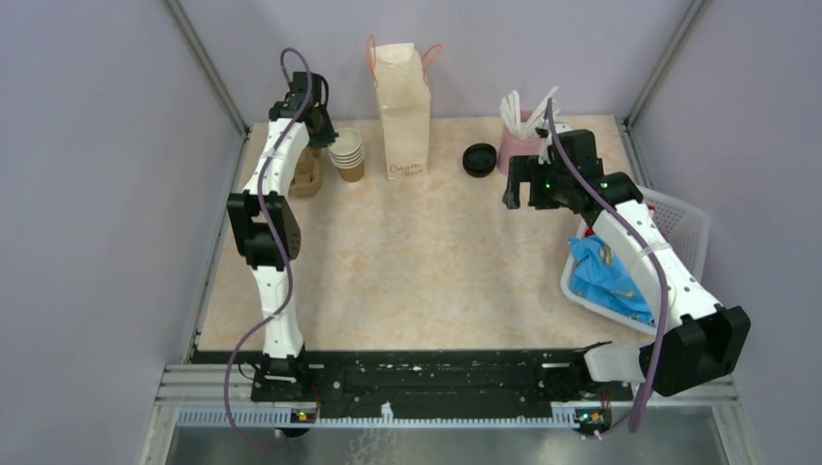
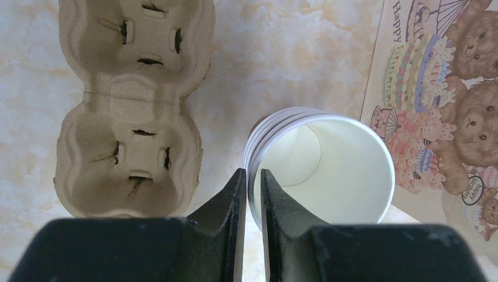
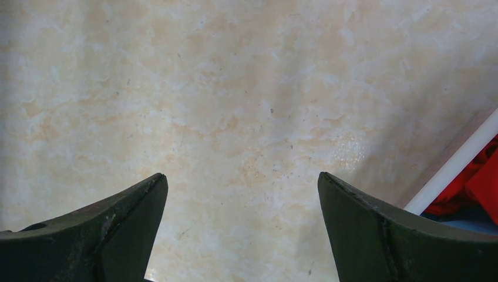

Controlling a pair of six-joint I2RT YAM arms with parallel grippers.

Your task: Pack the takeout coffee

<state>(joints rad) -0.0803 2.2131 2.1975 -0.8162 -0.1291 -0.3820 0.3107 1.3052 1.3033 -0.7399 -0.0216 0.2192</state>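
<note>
Separating a cup, apparently: left gripper point(image 2: 251, 174) pinches the cup stack point(image 2: 329, 170) at its rim, jaws almost together; right gripper point(image 3: 241, 176) gapes, right of the stack; next should lift only one cup

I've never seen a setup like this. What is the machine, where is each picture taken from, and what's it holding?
Two robot arms are bolted to a table, each ending in a two-finger gripper. The wide picture looks down from above; the other two come from wrist cameras. At the back are a stack of paper cups, a cardboard cup carrier, a paper bag, a loose black lid and a pink cup of straws; a white basket sits at right. The left gripper pinches the stack's rim. The right gripper hangs open, holding nothing.
</note>
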